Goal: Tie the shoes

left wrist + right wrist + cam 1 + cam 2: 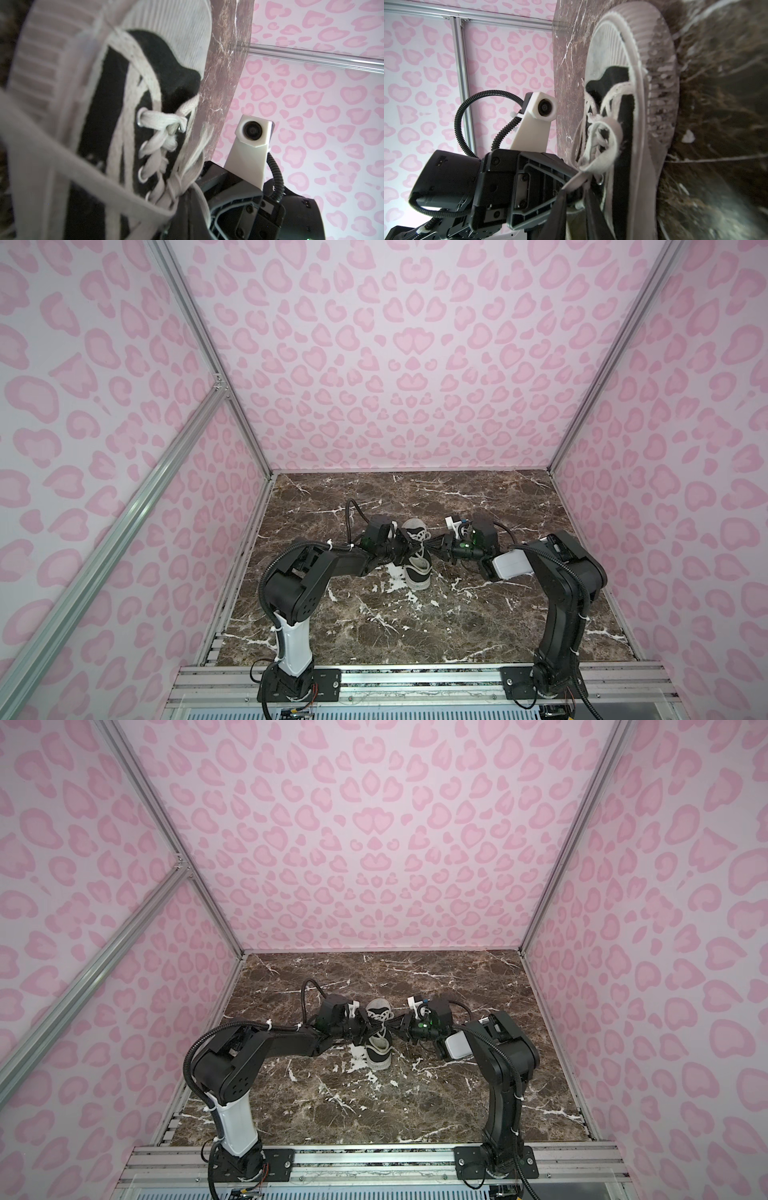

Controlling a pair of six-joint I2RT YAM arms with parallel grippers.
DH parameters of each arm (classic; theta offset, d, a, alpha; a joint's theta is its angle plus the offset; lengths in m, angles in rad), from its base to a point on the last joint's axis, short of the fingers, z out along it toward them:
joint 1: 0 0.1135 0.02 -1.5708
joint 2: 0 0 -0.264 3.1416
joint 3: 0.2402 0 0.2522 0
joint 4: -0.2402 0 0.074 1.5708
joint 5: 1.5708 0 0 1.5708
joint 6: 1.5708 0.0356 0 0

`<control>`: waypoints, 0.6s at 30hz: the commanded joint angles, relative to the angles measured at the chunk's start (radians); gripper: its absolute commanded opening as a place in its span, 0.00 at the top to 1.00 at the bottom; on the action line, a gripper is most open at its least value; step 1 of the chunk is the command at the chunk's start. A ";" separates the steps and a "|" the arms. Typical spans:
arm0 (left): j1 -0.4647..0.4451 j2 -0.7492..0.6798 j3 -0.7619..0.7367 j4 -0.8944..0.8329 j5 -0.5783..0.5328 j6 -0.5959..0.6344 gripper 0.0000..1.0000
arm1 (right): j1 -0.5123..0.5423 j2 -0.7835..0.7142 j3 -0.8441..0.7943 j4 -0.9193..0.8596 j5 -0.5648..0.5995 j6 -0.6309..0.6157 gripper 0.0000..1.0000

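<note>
You have the black sneaker [417, 570] standing near the middle of the brown marble table [415, 635], with its white toe cap turned to the far wall and its heel to the near edge. In both top views its sole rests flat on the table. The two arms reach in from their sides and meet over the middle of the sneaker, so your left gripper [409, 550] and your right gripper [437, 550] are almost tip to tip above the tongue. The off-white laces [420, 536] lie crossed over the eyelets just beyond them, on the toe side. In the right wrist view you see the left gripper from the side. Its jaws are closed together and a loop of lace runs from the lacing straight into its tip, so it holds the laces. The two dark fingers [559, 214] of the right gripper stand only a little apart, with a strand going between them. You cannot tell if they really pinch it, because this place is blurred. In the left wrist view a pale strand passes very close to the lens, out of focus.
</note>
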 commanded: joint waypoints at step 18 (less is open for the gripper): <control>0.000 0.013 -0.001 0.074 0.022 -0.021 0.97 | -0.012 0.003 -0.025 0.028 -0.011 -0.001 0.84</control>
